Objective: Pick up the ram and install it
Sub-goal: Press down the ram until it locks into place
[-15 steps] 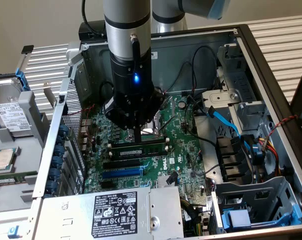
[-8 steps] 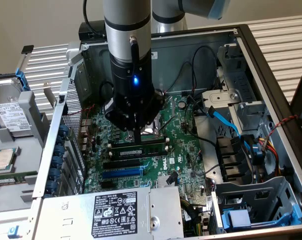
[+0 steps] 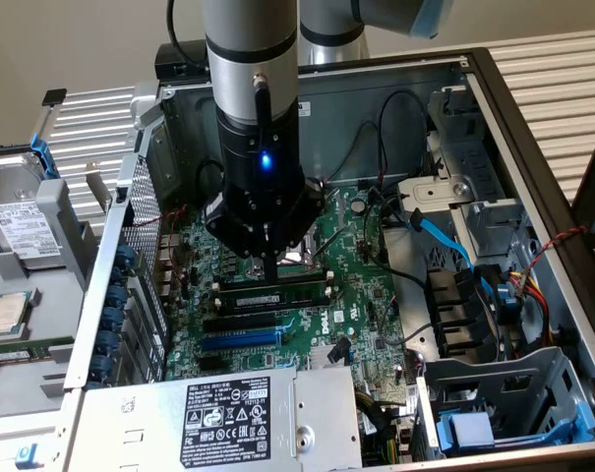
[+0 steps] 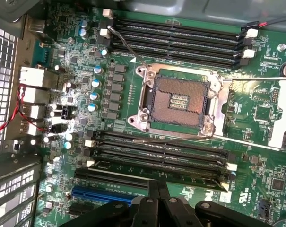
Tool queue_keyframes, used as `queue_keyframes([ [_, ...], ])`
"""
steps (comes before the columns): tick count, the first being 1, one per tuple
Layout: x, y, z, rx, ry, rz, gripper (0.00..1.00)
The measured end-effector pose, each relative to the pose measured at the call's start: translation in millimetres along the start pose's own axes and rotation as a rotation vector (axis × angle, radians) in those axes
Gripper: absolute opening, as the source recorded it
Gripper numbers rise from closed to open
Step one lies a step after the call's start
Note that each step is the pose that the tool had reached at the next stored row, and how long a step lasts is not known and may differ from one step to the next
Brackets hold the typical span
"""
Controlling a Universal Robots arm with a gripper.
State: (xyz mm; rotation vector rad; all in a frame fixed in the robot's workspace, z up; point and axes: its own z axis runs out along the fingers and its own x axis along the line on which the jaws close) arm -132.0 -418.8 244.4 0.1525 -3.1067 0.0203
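Centre frame, my gripper [image 3: 266,264] presses the ram [image 3: 277,296] with jaws together; I'd push straight down, evenly, until the slot's clips latch.

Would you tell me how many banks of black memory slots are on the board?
2: one bank beside the processor socket, another on its opposite side, nearest the gripper, which may hide more.

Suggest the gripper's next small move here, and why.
Probably a short, straight push down. The shut gripper sits just above the ram, which already stands among the black memory slots. Whether it is fully seated cannot be told.
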Motion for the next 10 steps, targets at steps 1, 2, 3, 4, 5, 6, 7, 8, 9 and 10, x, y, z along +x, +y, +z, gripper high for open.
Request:
queue_keyframes([
  [1, 0.0, 0.0, 0.0, -0.0010, 0.0000, 0.006, 0.11],
  [2, -0.1, 0.0, 0.0, -0.0020, -0.0001, 0.011, 0.11],
  [3, -0.3, -0.1, 0.0, -0.0031, -0.0001, 0.015, 0.11],
  [4, -0.3, -0.2, 0.0, -0.0034, -0.0002, 0.018, 0.11],
  [5, -0.3, -0.2, 0.0, -0.0035, -0.0001, 0.018, 0.11],
  [6, -0.3, -0.2, 0.0, -0.0036, -0.0002, 0.018, 0.11],
  [7, -0.3, -0.2, 0.0, -0.0036, -0.0001, 0.018, 0.11],
  [8, -0.3, -0.1, 0.0, -0.0036, -0.0002, 0.018, 0.11],
  [9, -0.3, -0.2, 0.0, -0.0036, -0.0002, 0.018, 0.11],
  [10, -0.3, -0.2, 0.0, -0.0036, -0.0001, 0.018, 0.11],
])
